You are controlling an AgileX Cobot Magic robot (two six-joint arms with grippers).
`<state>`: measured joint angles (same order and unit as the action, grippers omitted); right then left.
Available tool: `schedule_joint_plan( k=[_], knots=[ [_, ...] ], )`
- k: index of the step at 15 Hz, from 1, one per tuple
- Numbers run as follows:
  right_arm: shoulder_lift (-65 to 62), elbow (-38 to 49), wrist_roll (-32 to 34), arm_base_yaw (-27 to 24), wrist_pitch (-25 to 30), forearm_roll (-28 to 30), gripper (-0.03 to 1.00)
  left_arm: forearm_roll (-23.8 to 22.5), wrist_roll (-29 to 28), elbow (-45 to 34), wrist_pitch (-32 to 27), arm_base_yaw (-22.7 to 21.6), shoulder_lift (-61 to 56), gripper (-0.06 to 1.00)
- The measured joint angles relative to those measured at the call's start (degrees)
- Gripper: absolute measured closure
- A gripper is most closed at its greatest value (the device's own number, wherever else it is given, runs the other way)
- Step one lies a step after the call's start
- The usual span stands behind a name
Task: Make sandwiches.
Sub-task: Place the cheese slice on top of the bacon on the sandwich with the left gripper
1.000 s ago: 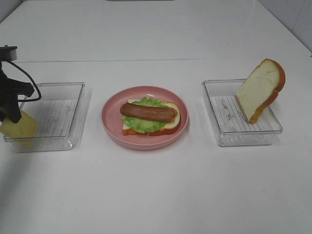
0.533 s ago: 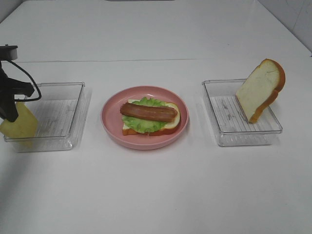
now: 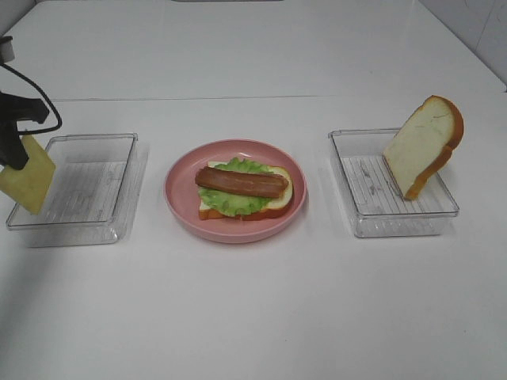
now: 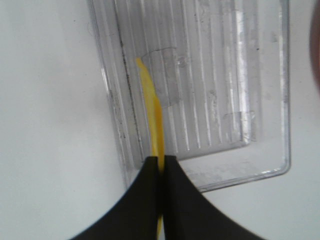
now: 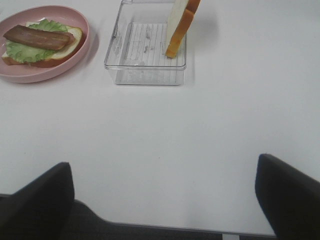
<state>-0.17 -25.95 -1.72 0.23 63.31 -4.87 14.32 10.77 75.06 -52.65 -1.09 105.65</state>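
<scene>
A round pink plate (image 3: 178,207) sat in the middle of a white table (image 3: 253,317). On the plate lay a half-built sandwich (image 3: 244,190): a slice of white bread with a brown crust at the bottom, frilly green lettuce (image 3: 238,203) over it, and a strip of reddish-brown bacon (image 3: 242,181) lying lengthwise on top.

Left of the plate, and just beside it, stood a clear plastic tray (image 3: 119,186) with a ribbed floor. The left gripper (image 3: 14,158) was over the side of that tray farthest from the plate. Its two black fingers were pressed together on the top edge of a thin yellow cheese square (image 3: 30,180). The cheese hung down from them, tilted. The left wrist view showed it edge-on, over the tray wall.

Right of the plate stood a second clear tray (image 3: 396,226). A second bread slice (image 3: 421,146) stood on edge inside it, leaning against the wall farthest from the plate.

The right gripper (image 5: 162,167) was over bare table on that same side, well apart from the plate. Its fingers were spread wide, with nothing between them.
</scene>
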Motion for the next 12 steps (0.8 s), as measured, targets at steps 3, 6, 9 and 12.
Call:
schedule_joint_plan(
  k=[3,6,9,12],
  knots=[
    [0.00,0.00,0.00,0.00,0.00,0.00,0.03,1.32,0.17,0.00,-1.20,1.83,-4.18,0.94],
    [0.00,0.00,0.00,0.00,0.00,0.00,0.03,6.36,0.46,2.75,-3.78,10.43,-6.53,0.94],
    [0.00,0.00,0.00,0.00,0.00,0.00,0.03,10.43,0.63,7.22,-3.04,15.76,-6.30,0.94],
    [0.00,0.00,0.00,0.00,0.00,0.00,0.03,14.67,0.63,15.58,-4.98,19.54,-0.92,0.94]
  ],
)
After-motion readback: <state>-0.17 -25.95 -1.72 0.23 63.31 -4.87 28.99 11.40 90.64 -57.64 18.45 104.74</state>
